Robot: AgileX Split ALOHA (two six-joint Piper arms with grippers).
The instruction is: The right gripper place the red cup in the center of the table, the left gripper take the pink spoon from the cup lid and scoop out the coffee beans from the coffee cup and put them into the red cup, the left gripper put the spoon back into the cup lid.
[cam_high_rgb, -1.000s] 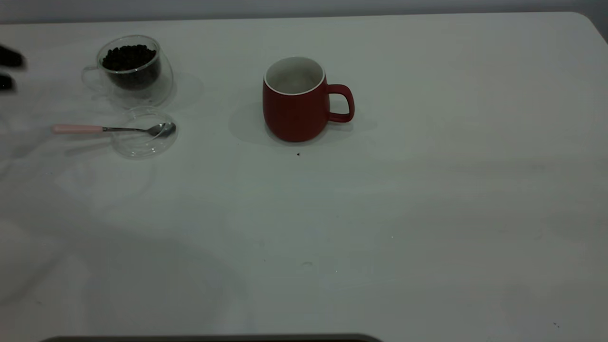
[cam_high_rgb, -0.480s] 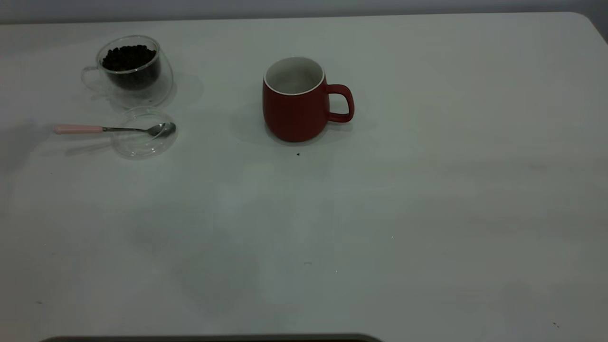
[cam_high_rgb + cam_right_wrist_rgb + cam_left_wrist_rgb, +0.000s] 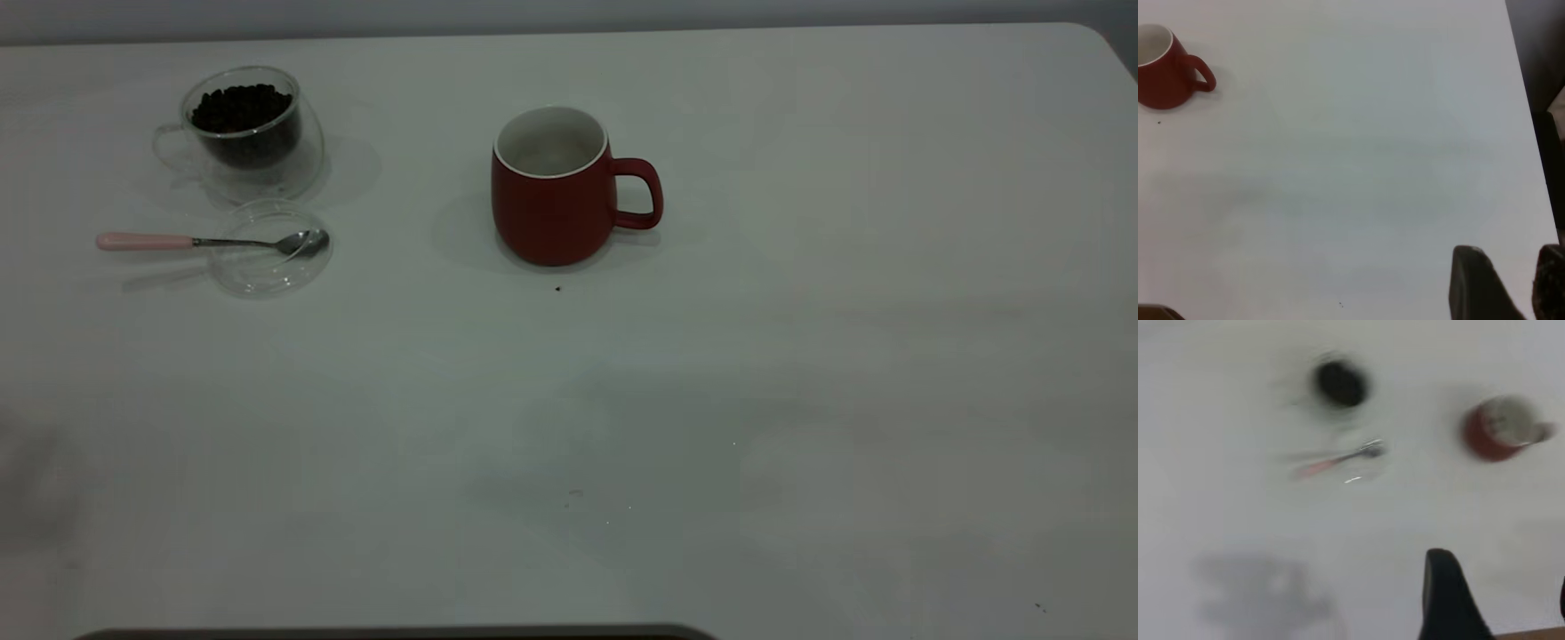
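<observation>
The red cup point(image 3: 551, 191) stands upright at the table's centre, handle to the right, its inside pale; it also shows in the left wrist view point(image 3: 1498, 430) and the right wrist view point(image 3: 1161, 70). The pink-handled spoon point(image 3: 204, 241) lies with its bowl in the clear cup lid point(image 3: 268, 249). The glass coffee cup point(image 3: 244, 129) holds dark beans behind the lid. Neither gripper shows in the exterior view. My left gripper point(image 3: 1501, 572) is open and empty, high above the table. My right gripper point(image 3: 1509, 257) is empty with a narrow gap, near the table's right edge.
A stray bean point(image 3: 557, 288) lies just in front of the red cup. The white table point(image 3: 800, 400) has its right edge point(image 3: 1528, 133) close to my right gripper.
My left gripper, seen at the left edge one second ago, has withdrawn out of the exterior view. Its shadow still shows faintly on the table. The cup, spoon and lid have not moved.
</observation>
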